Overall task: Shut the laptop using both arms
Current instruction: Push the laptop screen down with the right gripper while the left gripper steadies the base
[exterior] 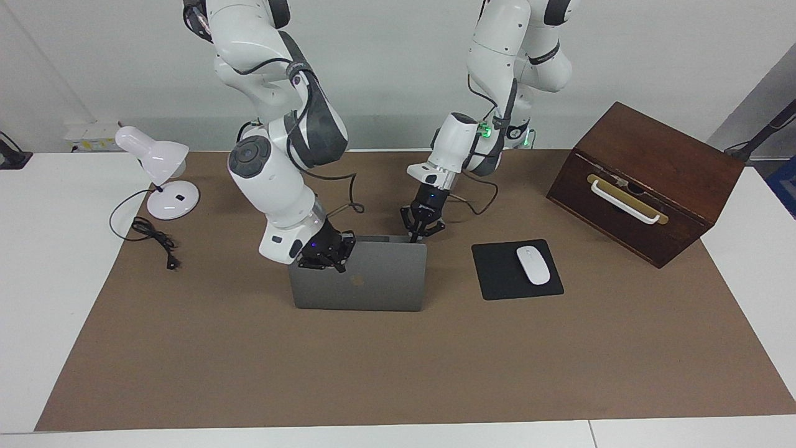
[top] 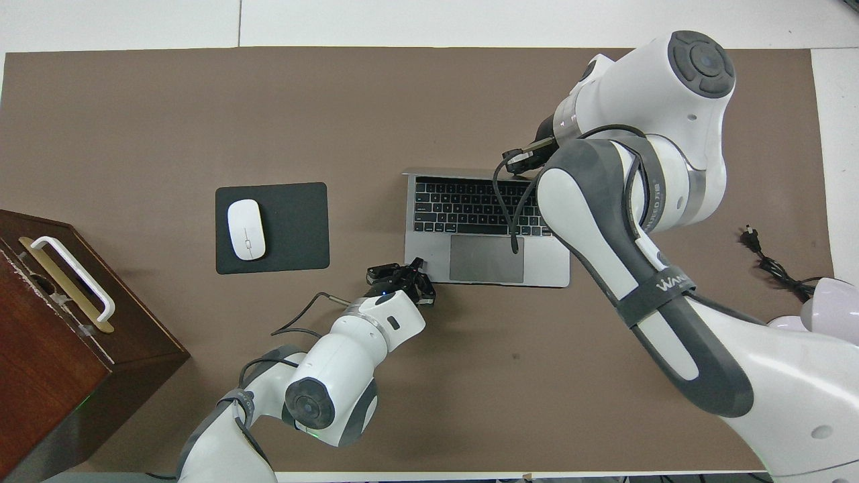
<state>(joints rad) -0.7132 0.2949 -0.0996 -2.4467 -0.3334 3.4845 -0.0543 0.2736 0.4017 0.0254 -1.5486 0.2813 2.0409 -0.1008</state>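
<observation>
The silver-grey laptop [exterior: 373, 289] stands open on the brown mat, its lid upright with the apple logo turned away from the robots. The dark keyboard shows in the overhead view [top: 470, 204]. My right gripper [exterior: 324, 254] is at the lid's top edge, at the corner toward the right arm's end; it also shows in the overhead view [top: 527, 157]. My left gripper [exterior: 423, 229] is shut and empty, low over the base's corner nearest the robots at the left arm's end; it also shows in the overhead view [top: 402, 276].
A black mouse pad [exterior: 497, 277] with a white mouse [exterior: 533, 264] lies beside the laptop toward the left arm's end. A brown wooden box [exterior: 653, 155] with a white handle stands past it. A white desk lamp [exterior: 158, 158] and its cable [exterior: 155, 239] are at the right arm's end.
</observation>
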